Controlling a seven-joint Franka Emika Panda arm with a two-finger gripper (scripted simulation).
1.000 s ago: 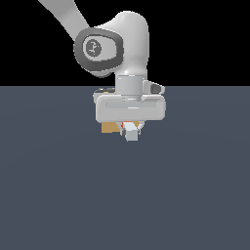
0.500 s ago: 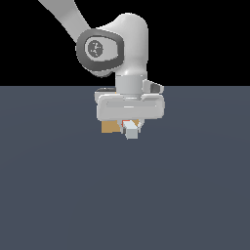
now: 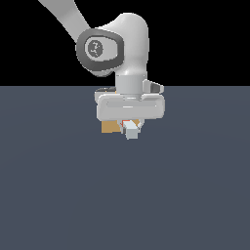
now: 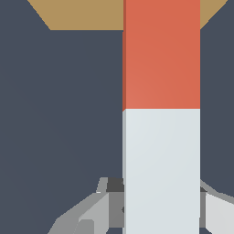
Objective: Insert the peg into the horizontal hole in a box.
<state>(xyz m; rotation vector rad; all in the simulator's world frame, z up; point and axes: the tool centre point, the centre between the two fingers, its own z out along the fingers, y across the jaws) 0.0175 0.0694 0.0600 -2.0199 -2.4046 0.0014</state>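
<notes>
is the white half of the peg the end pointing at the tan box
No, in the wrist view the peg's orange-red half points toward the box; the white half sits at the hand.

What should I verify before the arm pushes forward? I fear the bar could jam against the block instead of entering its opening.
1. Grip: ok. The gripper has its grey fingers on either side of the pale end of the slim orange-red and white square peg.
2. Orientation: ok. The orange-red end points toward the flat tan box.
3. Gap: cannot tell. The peg covers the stretch where tip and box would meet.
4. Alignment with the hole: cannot tell. No opening shows in either view.
5. Path: ok. Only dark grey floor shows around peg and box.
</notes>
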